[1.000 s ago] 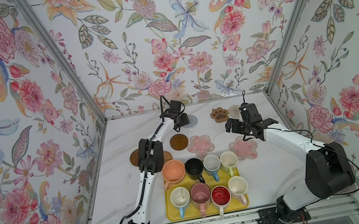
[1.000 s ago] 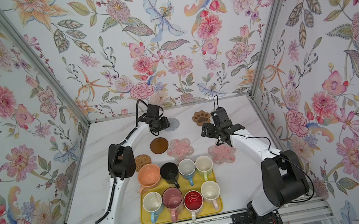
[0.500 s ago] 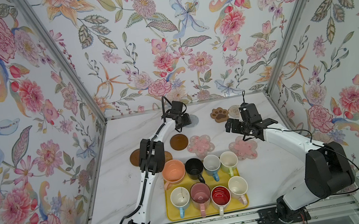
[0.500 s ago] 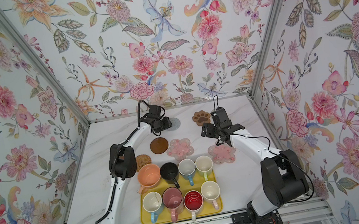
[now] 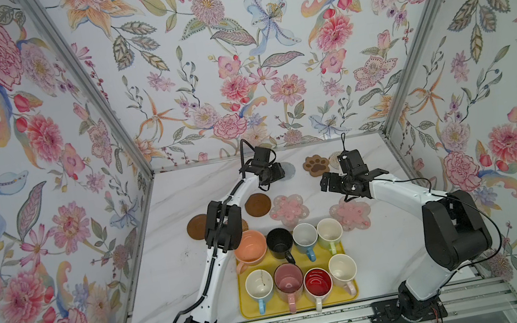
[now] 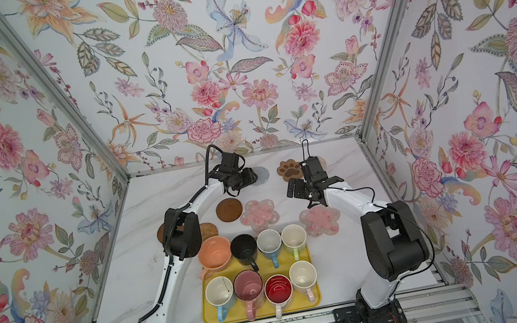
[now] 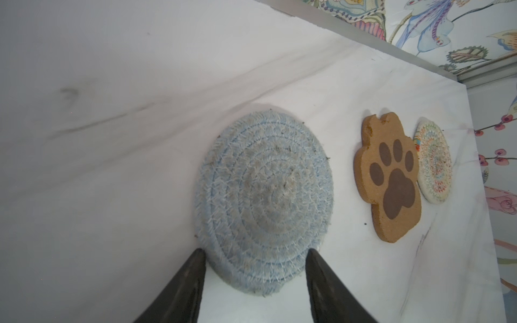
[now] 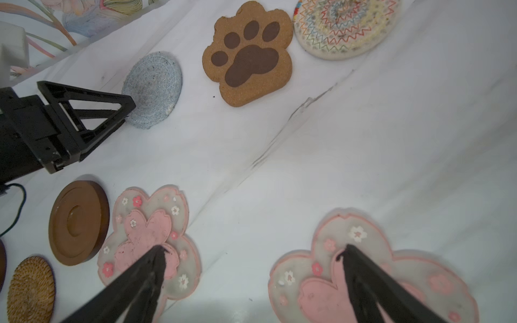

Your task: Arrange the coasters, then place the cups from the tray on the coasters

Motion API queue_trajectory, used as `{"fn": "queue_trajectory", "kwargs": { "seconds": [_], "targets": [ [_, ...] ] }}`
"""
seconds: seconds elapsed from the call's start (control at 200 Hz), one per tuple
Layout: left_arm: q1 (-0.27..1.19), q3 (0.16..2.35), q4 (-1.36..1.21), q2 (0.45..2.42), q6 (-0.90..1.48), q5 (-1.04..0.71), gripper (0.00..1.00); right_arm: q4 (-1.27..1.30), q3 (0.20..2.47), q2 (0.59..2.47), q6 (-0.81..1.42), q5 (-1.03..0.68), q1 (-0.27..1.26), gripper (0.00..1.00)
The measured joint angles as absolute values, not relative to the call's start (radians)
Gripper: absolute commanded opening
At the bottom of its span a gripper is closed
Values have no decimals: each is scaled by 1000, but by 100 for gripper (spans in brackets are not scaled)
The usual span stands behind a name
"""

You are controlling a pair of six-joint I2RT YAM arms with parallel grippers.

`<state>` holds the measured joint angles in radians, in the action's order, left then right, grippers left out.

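The grey woven round coaster (image 7: pixel 265 193) lies at the back of the table (image 5: pixel 183 190). My left gripper (image 7: pixel 256 251) is open at its near edge, one fingertip (image 7: pixel 200 256) on each side; both top views show it there (image 5: pixel 278 171) (image 6: pixel 250 176). My right gripper (image 8: pixel 251 251) hangs open and empty above the gap between the two pink flower coasters (image 8: pixel 148 237) (image 8: pixel 363 282), also in a top view (image 5: pixel 353 185). Several cups, among them a peach one (image 5: pixel 250 250) and a black one (image 5: pixel 278 241), stand on the yellow tray (image 5: pixel 343 294).
The brown paw coaster (image 5: pixel 316 165) and a pale stitched round coaster (image 8: pixel 347 25) lie at the back right. Two dark brown discs (image 5: pixel 257 204) (image 5: pixel 196 227) and a rattan coaster (image 8: pixel 30 288) lie by the left arm. The floral walls stand close around the table.
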<state>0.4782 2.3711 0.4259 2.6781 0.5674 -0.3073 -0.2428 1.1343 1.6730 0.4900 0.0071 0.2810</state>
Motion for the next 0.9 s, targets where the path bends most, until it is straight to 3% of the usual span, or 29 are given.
{"fn": "queue_trajectory", "kwargs": {
  "seconds": [0.355, 0.901],
  "targets": [
    [490, 2207, 318, 2596, 574, -337, 62, -217, 1359, 1870, 477, -37, 281, 97],
    [457, 1813, 115, 2077, 516, -265, 68, -185, 1691, 2197, 422, -255, 282, 95]
  ]
}}
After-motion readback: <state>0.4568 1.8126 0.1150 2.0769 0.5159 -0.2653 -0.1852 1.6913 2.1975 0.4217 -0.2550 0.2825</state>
